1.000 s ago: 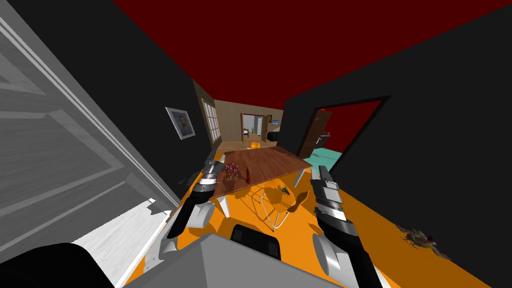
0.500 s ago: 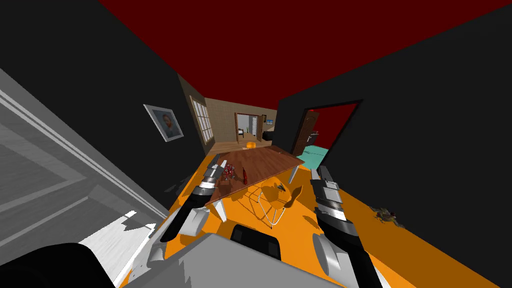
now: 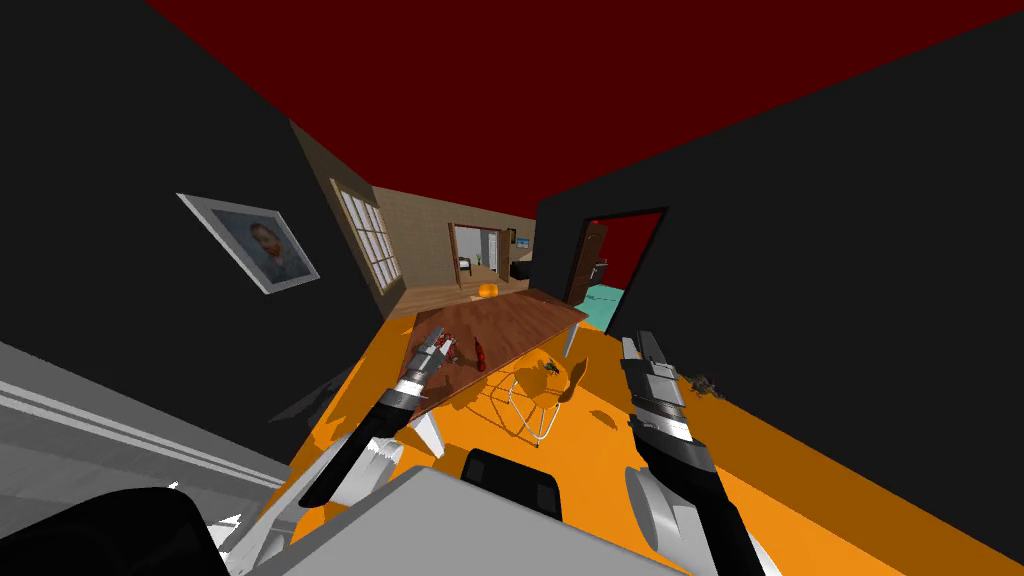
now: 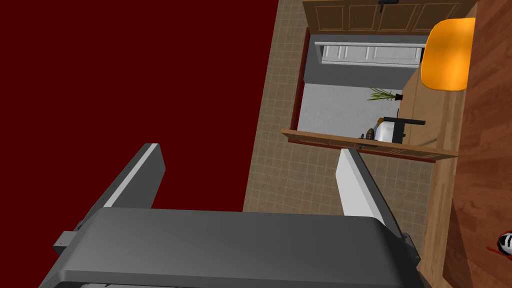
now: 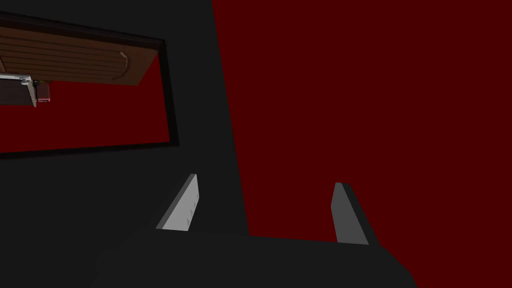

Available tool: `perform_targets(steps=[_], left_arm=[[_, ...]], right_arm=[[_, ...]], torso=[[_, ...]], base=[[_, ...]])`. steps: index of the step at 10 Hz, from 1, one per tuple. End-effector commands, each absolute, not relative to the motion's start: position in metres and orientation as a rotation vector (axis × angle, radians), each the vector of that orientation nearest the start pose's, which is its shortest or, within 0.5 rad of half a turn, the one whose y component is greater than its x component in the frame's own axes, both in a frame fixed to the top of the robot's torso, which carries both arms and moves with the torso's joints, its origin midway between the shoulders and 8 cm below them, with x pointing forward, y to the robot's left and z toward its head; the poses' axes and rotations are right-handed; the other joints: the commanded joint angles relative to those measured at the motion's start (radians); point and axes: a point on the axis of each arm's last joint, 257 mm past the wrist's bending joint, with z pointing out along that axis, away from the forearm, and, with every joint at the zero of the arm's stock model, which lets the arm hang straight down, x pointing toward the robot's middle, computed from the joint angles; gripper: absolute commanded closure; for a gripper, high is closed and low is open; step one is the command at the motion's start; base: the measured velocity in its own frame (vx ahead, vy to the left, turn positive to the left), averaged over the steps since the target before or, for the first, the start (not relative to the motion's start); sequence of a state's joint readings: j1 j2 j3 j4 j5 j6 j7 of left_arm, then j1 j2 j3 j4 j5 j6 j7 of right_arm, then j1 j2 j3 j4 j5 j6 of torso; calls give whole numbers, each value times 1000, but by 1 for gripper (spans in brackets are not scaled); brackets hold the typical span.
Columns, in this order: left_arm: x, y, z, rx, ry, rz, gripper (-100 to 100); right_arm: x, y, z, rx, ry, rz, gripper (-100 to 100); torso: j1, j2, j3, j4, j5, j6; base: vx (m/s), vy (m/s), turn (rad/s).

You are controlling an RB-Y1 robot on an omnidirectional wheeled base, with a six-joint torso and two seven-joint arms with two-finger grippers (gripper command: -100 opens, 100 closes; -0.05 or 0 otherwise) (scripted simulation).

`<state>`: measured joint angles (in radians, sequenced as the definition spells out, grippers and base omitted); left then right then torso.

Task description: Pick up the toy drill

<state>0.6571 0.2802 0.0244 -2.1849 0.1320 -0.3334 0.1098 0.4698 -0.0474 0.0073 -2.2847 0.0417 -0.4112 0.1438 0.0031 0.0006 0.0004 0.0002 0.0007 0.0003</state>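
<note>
Well beyond the left gripper's (image 4: 248,148) wide, empty fingers lay a red-and-white toy (image 3: 454,350), probably the drill, on the table's (image 3: 520,318) near corner, still out of reach, and the right gripper (image 5: 265,179) hung aside, fingers also spread and empty.

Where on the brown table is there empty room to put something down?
The table is bare from the small red thing all the way to its far edge. The near left end is crowded: the red and white toy and the small red thing are bunched there.
</note>
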Motion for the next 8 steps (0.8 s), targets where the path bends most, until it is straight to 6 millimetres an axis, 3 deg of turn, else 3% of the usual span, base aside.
perform_targets(steps=[1, 2, 3, 8], left_arm=[[354, 317, -129, -989, 1054, -1245, -100], [347, 323, -158, -1047, 1116, -1214, -100], [347, 323, -158, -1047, 1116, -1214, -100], [317, 342, -230, -1163, 1284, -1112, -100]], right_arm=[[361, -267, 19, 583, 746, 1146, 0], [361, -267, 19, 583, 746, 1146, 0], [361, -267, 19, 583, 746, 1146, 0], [361, -267, 19, 583, 746, 1145, 0]], torso=[[0, 0, 0, 0, 0, 0], [0, 0, 0, 0, 0, 0], [1, -1, 0, 0, 0, 1], [0, -3, -2, -1, 0, 0]], base=[[-8, 38, -275], [-6, 44, -461], [-6, 45, -154], [18, 28, -226]])
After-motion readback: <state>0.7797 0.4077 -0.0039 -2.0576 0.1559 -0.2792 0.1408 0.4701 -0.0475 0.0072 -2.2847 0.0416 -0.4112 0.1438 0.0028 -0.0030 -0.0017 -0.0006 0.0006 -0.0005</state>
